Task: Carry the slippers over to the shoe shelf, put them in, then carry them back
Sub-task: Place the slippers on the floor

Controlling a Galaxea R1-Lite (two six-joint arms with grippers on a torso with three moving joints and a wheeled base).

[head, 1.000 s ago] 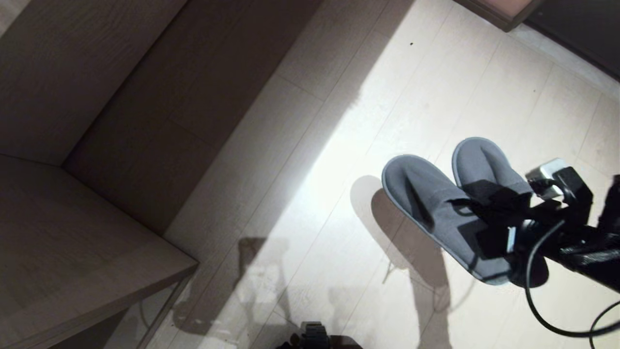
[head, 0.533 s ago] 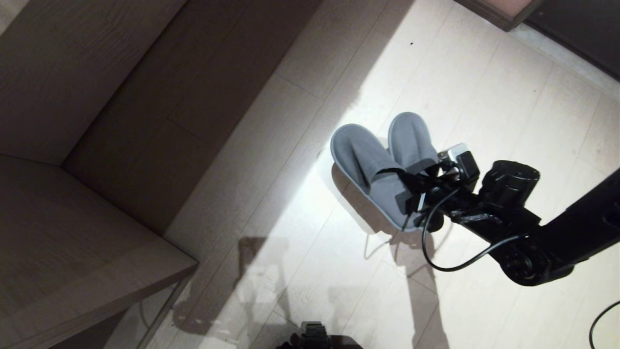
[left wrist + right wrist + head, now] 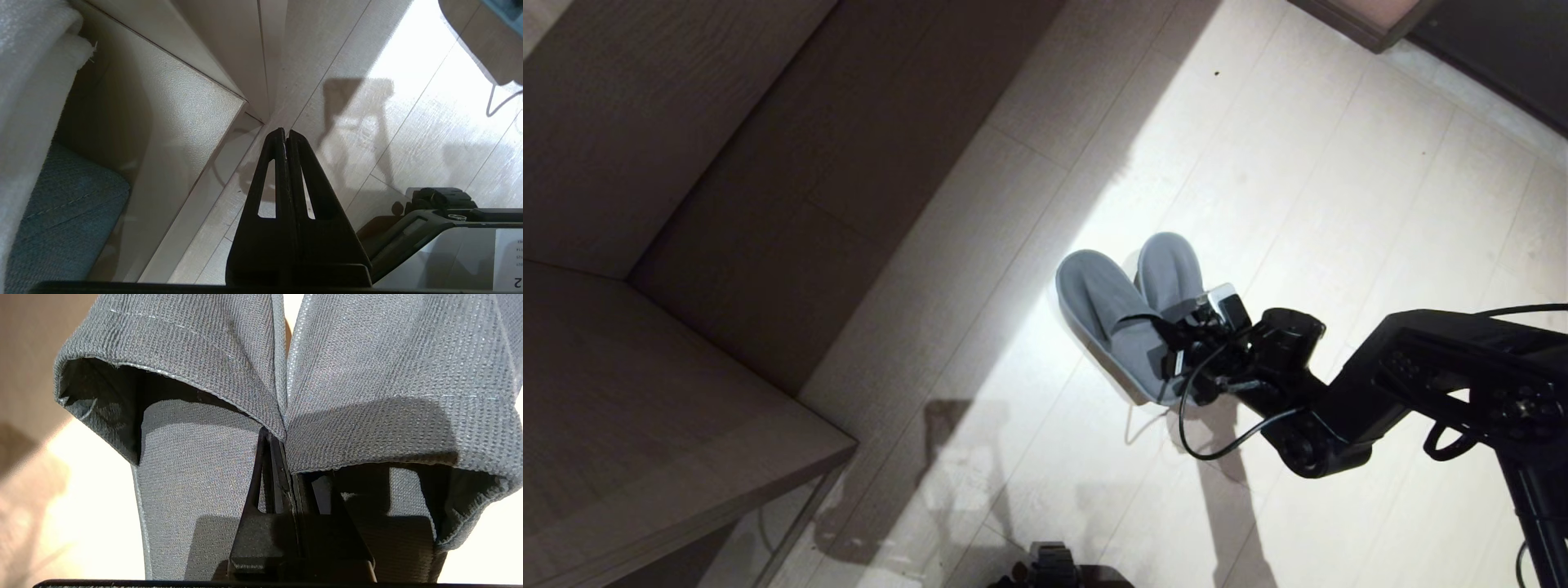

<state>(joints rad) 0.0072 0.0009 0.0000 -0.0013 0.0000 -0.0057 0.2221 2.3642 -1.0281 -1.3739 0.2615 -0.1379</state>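
Observation:
The grey-blue slippers (image 3: 1123,306) hang as a pair low over the pale floor, toes pointing away from me, their shadow close beneath them. My right gripper (image 3: 1176,349) is shut on their inner upper edges, pinching both together; in the right wrist view the slippers (image 3: 204,375) fill the picture and the gripper (image 3: 274,437) bites the fabric where the two meet. My left gripper (image 3: 286,132) is shut and holds nothing, parked beside my base. The shoe shelf's opening is out of view.
A taupe wood unit (image 3: 645,408) and its panels (image 3: 621,122) take up the left side, casting shadow on the floor. A dark frame (image 3: 1372,24) crosses the far right corner. A blue cushion (image 3: 61,216) and white fabric (image 3: 32,61) lie by the unit.
My right arm has stretched out and carried the slippers from the right side leftward toward the wood unit, and they now hang lower, nearer the floor. The grip is unchanged.

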